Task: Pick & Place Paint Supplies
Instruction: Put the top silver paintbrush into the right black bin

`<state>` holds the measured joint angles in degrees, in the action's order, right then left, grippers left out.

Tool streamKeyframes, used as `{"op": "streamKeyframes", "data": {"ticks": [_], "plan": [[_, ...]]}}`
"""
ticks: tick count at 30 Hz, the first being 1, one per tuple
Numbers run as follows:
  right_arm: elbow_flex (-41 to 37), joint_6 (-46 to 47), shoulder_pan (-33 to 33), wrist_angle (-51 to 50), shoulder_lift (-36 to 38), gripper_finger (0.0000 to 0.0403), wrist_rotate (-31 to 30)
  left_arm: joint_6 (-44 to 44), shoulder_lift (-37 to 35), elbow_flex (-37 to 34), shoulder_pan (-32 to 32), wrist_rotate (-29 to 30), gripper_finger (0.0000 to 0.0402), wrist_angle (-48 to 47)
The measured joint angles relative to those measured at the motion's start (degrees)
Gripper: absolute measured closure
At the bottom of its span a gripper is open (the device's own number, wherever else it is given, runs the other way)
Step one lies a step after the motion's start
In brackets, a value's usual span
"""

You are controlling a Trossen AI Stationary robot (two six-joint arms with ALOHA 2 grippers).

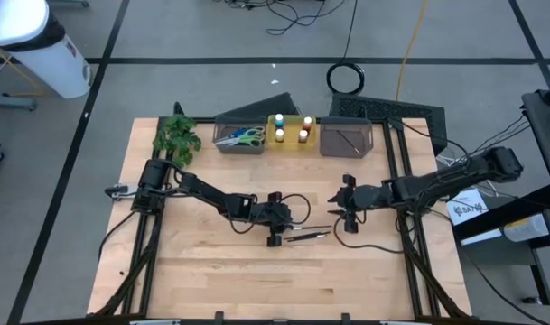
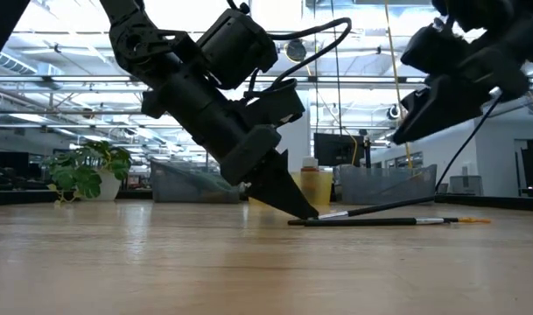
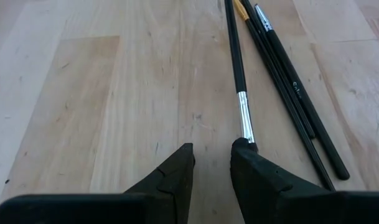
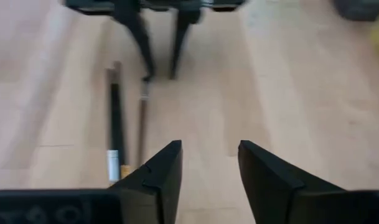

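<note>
Several thin dark brushes (image 1: 306, 235) lie flat on the wooden table, side by side (image 3: 289, 81). My left gripper (image 3: 214, 149) is open by a narrow gap and slants down to the table at their left ends (image 2: 305, 213). My right gripper (image 4: 208, 155) is open and hovers above the table just right of the brushes (image 1: 340, 209), holding nothing. Both scissors (image 1: 240, 137) lie in the left grey bin. The paint bottles (image 1: 291, 131) stand in the yellow bin. One more brush (image 1: 349, 138) lies in the right grey bin. My left gripper touches one brush with the tip of one finger (image 3: 244, 148), at the bristle end just past the silver ferrule (image 3: 245, 124). That brush is not between the fingers. The fingers slant down from the table's left, along the brush, which lies flat on the table.
Three bins stand in a row at the table's far edge: grey (image 1: 222, 144), yellow (image 1: 293, 143), grey (image 1: 360, 149). A green plant (image 1: 177, 135) stands at the far left. Bare wood (image 1: 256, 280) stretches along the near side. Cables lie on the floor beyond the table.
</note>
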<state>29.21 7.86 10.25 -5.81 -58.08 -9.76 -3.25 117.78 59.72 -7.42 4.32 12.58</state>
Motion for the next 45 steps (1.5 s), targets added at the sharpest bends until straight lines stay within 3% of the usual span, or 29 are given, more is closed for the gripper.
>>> {"op": "streamKeyframes", "data": {"ticks": [5, 9, 15, 21, 28, 37, 45], "plan": [[0.00, 3.05, 4.25, 1.96, -1.86, 0.0231, 0.83, -0.06, 0.04, 0.00, 0.00, -0.02, 0.0284, -0.31], [-0.47, 5.17, 7.84, 6.53, -7.77, 0.0221, 0.54, -0.41, 0.08, -0.04, 0.00, -0.02, 0.0284, -0.29], [-0.79, 5.15, 9.90, 13.06, -17.85, 0.0223, 0.50, -0.47, 0.10, -0.10, 0.09, -1.18, 0.0284, -0.47], [-0.85, 5.19, 9.22, 13.37, -22.94, 0.0237, 0.60, -0.52, 0.12, -0.11, 0.11, -1.34, 0.0284, -0.57], [-0.83, 4.96, 9.22, 14.49, -23.53, 0.0282, 0.78, -0.49, 0.12, -0.13, 0.11, -1.51, 0.0284, -0.66], [-0.85, 4.71, 8.44, 14.63, -23.04, 0.0388, 2.50, -0.47, 0.12, -0.15, 0.11, -1.64, 0.0284, -0.66], [-0.85, 3.65, 8.06, 14.32, -22.29, 0.0397, 3.66, 3.21, -1.71, -0.29, 0.09, -1.74, 0.0284, -1.03]]}}
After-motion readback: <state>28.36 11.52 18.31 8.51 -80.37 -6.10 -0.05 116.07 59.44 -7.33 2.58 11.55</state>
